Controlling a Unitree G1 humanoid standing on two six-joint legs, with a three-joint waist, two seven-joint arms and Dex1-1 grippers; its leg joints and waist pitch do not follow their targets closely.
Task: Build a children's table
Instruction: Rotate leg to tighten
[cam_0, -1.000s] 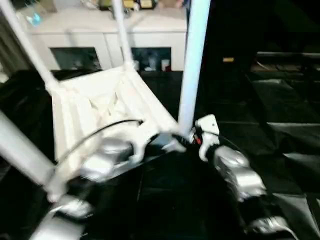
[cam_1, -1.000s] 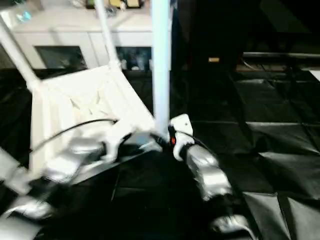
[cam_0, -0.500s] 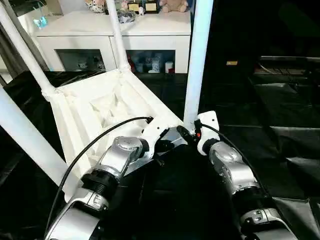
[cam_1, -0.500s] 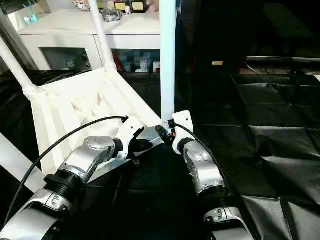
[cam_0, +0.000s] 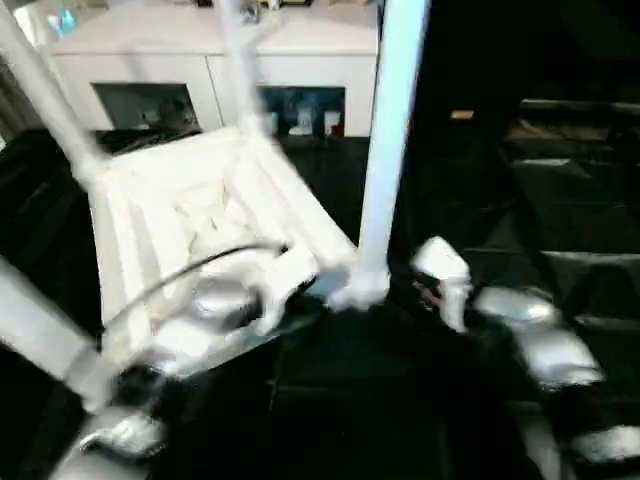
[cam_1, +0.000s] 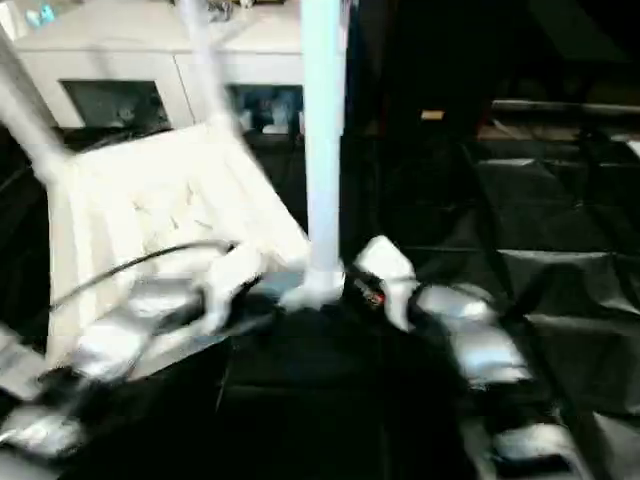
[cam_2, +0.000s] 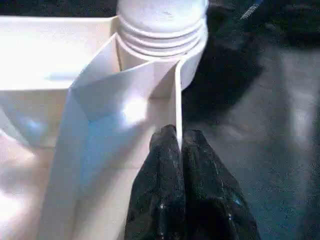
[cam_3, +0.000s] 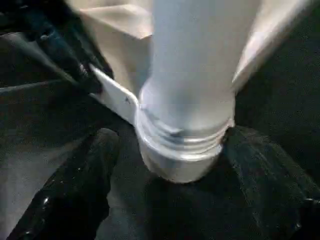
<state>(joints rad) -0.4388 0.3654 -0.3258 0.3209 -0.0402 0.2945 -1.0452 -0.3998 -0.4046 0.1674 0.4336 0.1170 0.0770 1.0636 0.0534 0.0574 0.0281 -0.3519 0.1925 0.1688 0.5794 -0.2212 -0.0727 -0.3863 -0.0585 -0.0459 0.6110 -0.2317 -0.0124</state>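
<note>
White plastic tabletop (cam_0: 200, 200) lies upside down on a black floor covering (cam_0: 520, 200), ribbed underside facing up, with tube legs rising from its round corner sockets. One leg (cam_0: 392, 130) stands upright at the corner nearest the robot's right arm; two more legs (cam_0: 45, 90) rise at the far corners, leaning away, and a fourth (cam_0: 40, 330) slants off the near corner beside the left forearm.

Left gripper (cam_2: 180, 145) is pinched closed on a thin upright rib of the tabletop's edge wall, its two black fingers (cam_2: 205, 190) pressed together with the rib between them, just beside the threaded socket (cam_2: 160, 30) that carries the upright leg.

Right gripper (cam_3: 175, 165) is spread wide, one black finger (cam_3: 80, 180) on each side of the base of that same leg where it screws into the socket. The fingers flank the socket collar; whether they touch it cannot be told.

Behind the tabletop, along the far edge of the floor covering, stands a white cabinet (cam_0: 150, 60) with glass doors.
</note>
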